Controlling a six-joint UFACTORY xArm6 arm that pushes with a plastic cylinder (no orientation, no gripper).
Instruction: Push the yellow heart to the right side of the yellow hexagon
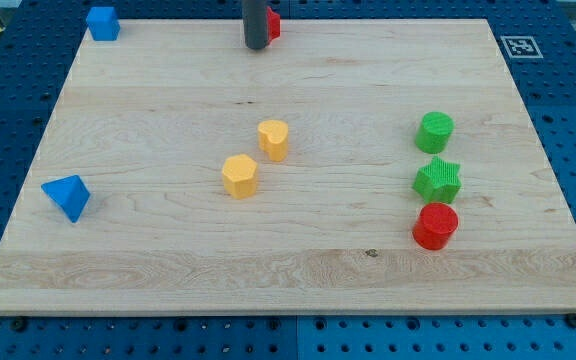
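Note:
The yellow heart (274,139) sits near the middle of the wooden board, just up and to the right of the yellow hexagon (239,176); a small gap shows between them. My rod comes down at the view's top, and my tip (257,46) rests near the board's top edge, well above both yellow blocks. A red block (273,24) is partly hidden right behind the rod.
A blue block (103,22) sits at the top left corner and a blue triangular block (67,196) near the left edge. On the right stand a green cylinder (434,131), a green star (437,180) and a red cylinder (435,225), in a column.

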